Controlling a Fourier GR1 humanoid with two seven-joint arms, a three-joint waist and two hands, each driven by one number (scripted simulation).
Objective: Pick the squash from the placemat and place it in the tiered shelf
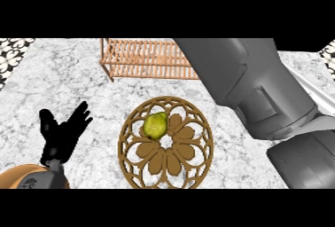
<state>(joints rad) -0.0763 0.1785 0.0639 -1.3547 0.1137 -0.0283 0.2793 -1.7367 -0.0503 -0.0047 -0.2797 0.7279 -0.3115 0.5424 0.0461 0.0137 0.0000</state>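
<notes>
Right hand: does not show. Only the grey right forearm (pixel 255 88) is seen, running from lower right to the upper edge, where it is cut off. It covers the right end of the tiered shelf (pixel 147 60), slatted wood, at the far side. Left hand (pixel 62 133): at the left, released, fingers straight and up, grasping nothing.

Squash (pixel 155 125): yellow-green, lying on the round brown openwork placemat (pixel 124 148), up-left of its centre, apart from both arms. The placemat's near edge is cut off.

Counter (pixel 78 88): grey-white marble. Black-and-white patterned tiling (pixel 13 48) shows in the far corners.
</notes>
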